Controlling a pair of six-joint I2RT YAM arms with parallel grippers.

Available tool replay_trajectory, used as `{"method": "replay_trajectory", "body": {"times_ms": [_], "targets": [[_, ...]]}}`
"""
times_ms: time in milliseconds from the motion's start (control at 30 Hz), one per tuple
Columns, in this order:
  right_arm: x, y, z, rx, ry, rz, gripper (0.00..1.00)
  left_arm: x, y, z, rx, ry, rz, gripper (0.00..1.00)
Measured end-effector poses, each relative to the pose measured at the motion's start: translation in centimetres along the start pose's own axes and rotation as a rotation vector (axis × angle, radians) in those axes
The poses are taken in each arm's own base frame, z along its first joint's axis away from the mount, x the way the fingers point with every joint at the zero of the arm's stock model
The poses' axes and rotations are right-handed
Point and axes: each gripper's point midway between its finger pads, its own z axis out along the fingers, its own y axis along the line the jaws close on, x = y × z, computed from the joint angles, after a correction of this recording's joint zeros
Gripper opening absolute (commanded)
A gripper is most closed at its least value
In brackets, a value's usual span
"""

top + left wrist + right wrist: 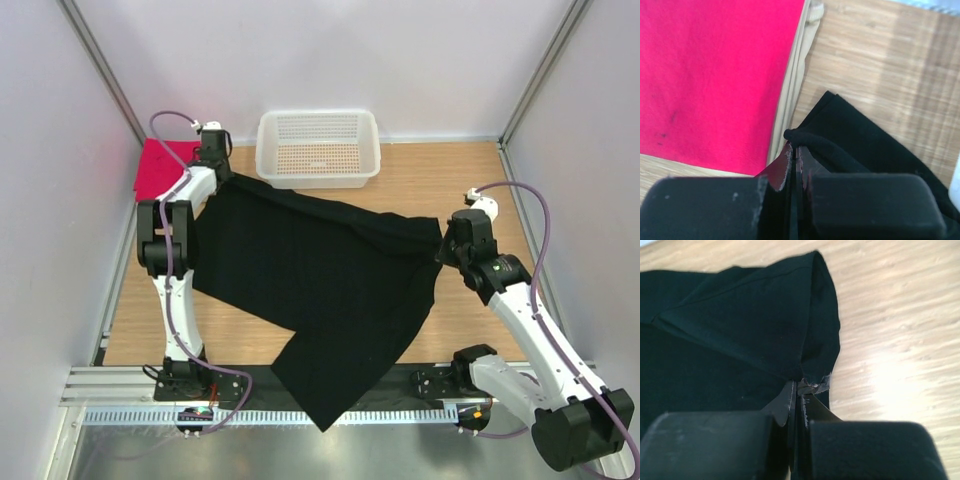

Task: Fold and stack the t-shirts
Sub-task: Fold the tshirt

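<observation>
Step in hand: you are spreading the black t-shirt [320,280] flat, ahead of its first fold.
Left fingers [781,169]: pressed together, pinching the shirt's far-left edge, just beside the pink-red t-shirt [715,75] lying on the beige t-shirt [796,70].
Right fingers [785,404]: pressed together, pinching the bunched right corner.
Shirt position: diagonal across the counter [450,180], near corner over the front rail.
Next move: you likely need to draw both held points apart and lay the cloth smooth, clear of the stack.
</observation>
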Motion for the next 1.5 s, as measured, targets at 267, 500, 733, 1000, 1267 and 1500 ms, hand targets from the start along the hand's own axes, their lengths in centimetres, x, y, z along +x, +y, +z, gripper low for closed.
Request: {"method": "replay_trajectory", "body": {"times_ms": [267, 500, 733, 1000, 1267, 1500], "targets": [[2.9, -0.3, -0.3, 0.005, 0.112, 0.039, 0.01, 2.5, 0.4, 0.9, -0.029, 0.082, 0.03, 0.0], [4.3, 0.1, -0.8, -0.013, 0.181, 0.063, 0.01, 3.7, 1.1, 0.5, -0.058, 0.137, 0.056, 0.0], [5.7, 0.1, -1.4, -0.02, 0.246, 0.083, 0.01, 4.0, 1.6, -0.3, -0.076, 0.187, 0.067, 0.0], [7.8, 0.3, -1.8, -0.011, 0.328, 0.161, 0.01, 4.3, 1.5, 0.0, -0.083, 0.227, 0.079, 0.0], [11.9, -0.4, -1.3, 0.053, 0.463, 0.235, 0.15, 6.3, 1.8, 0.2, -0.098, 0.303, 0.102, 0.25], [14.0, 0.3, -1.0, 0.049, 0.58, 0.255, 0.66, 6.7, 2.0, -0.6, -0.11, 0.338, 0.067, 0.57]]}}
